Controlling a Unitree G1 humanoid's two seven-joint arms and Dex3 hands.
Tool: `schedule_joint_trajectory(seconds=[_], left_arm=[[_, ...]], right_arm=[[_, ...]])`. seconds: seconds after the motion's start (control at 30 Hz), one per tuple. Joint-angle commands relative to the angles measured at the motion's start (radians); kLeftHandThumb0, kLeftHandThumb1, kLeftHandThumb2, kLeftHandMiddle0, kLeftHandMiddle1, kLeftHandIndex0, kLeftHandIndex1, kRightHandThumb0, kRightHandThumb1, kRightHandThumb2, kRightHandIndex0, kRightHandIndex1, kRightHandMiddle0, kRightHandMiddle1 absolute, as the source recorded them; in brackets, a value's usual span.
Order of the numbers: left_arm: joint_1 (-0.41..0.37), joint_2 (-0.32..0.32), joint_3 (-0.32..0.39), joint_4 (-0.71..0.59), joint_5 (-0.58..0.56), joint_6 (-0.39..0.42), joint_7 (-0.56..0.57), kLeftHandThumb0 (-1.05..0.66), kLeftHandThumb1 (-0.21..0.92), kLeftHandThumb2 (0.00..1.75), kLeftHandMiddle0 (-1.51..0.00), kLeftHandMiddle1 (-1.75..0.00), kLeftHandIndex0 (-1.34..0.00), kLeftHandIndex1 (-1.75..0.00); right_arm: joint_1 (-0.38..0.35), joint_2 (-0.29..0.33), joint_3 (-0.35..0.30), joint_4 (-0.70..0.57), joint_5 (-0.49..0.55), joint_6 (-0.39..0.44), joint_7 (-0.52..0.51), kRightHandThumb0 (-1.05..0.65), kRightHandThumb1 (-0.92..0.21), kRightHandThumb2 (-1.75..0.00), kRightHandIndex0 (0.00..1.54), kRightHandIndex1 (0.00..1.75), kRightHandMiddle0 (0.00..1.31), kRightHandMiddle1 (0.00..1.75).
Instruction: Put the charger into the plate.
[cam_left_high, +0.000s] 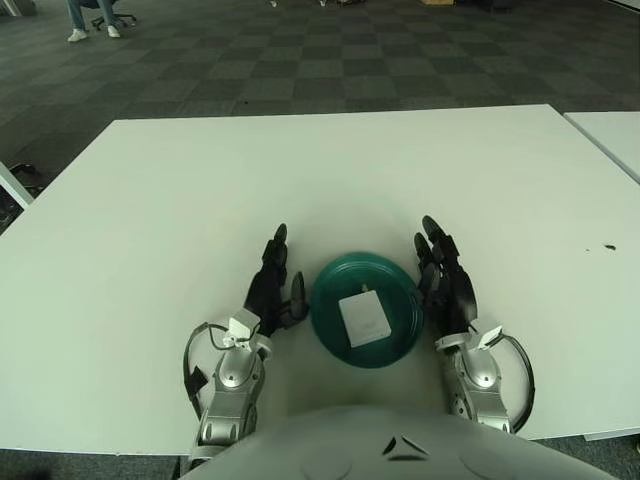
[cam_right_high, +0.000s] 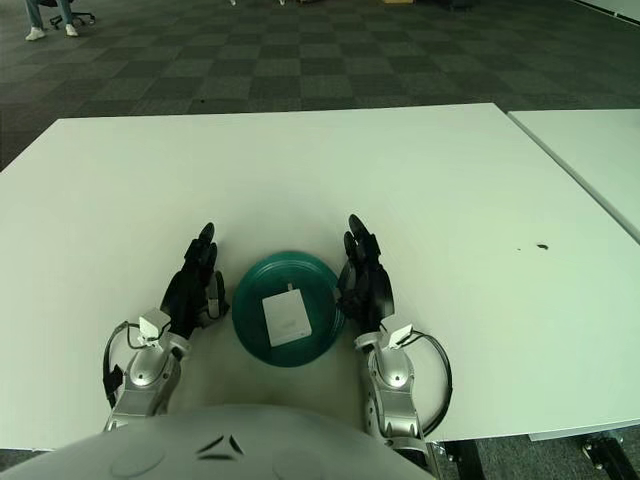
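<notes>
Already charger (cam_left_high: 363, 317) flat in plate (cam_left_high: 396, 283); left hand (cam_left_high: 272, 290) and right hand (cam_left_high: 445, 281) alongside, fingers extended, holding nothing.

Left hand (cam_left_high: 272, 290) and right hand (cam_left_high: 445, 283) forward, fingers extended (apparently relaxed); both empty

No text, label, brand, number or sign can be read anywhere in either view.

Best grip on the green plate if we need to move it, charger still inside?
Likely the plate rim, from both sides: left hand and right hand already flank it, fingers open. The raised rim gives an edge, and the charger lies flat in the centre.
</notes>
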Motion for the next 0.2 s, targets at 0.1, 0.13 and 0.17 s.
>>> schedule_joint_trajectory(seconds=[0.1, 0.13, 0.17], left_arm=[[0.031, -0.013, -0.052, 0.005, 0.032, -0.022, 0.036, -1.05, 0.92, 1.11, 0.00, 0.00, 0.00, 0.00], [0.035, -0.015, -0.057, 0.005, 0.034, -0.025, 0.042, -1.05, 0.92, 1.11, 0.00, 0.00, 0.00, 0.00], [0.039, -0.016, -0.062, 0.005, 0.037, -0.026, 0.046, -1.05, 0.92, 1.11, 0.00, 0.00, 0.00, 0.00]], right_arm=[[0.086, -0.009, -0.010, 0.052, 0.025, 0.053, 0.010, -0.99, -0.92, -0.91, 0.09, 0.00, 0.00, 0.33], [0.087, -0.009, -0.012, 0.049, 0.030, 0.054, 0.012, -0.99, -0.92, -0.91, 0.09, 0.00, 0.00, 0.33], [0.087, -0.010, -0.015, 0.047, 0.032, 0.051, 0.012, -0.99, -0.92, -0.91, 0.09, 0.00, 0.00, 0.32]])
